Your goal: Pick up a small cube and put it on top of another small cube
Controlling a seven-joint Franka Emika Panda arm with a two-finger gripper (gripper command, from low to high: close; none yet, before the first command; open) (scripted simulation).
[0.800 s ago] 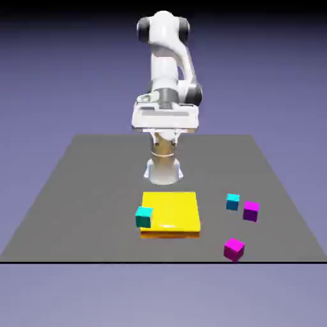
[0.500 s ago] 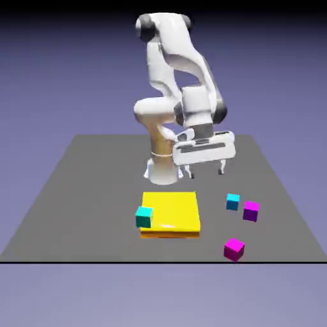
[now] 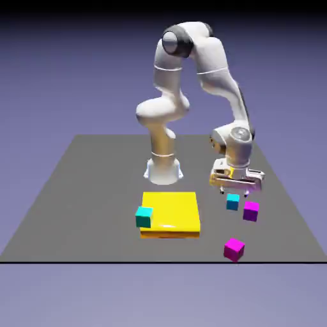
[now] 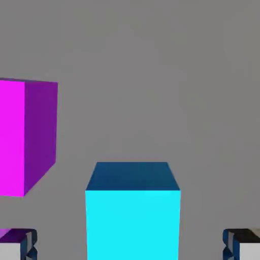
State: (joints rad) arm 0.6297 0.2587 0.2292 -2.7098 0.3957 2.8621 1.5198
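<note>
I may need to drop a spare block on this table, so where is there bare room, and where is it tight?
Bare grey table lies wide open on the exterior view's left of the yellow slab and teal cube. Also free: the strip between slab and front magenta cube. Crowded: the right, where the open gripper hangs over the cyan cube beside the other magenta cube.

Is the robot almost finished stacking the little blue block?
Not yet. Done: the open gripper is right above the small cyan cube, which shows between the jaws in the hand view. In hand: nothing, the cube sits on the table. Left: close on it, lift it, and set it on the magenta cube beside it.
</note>
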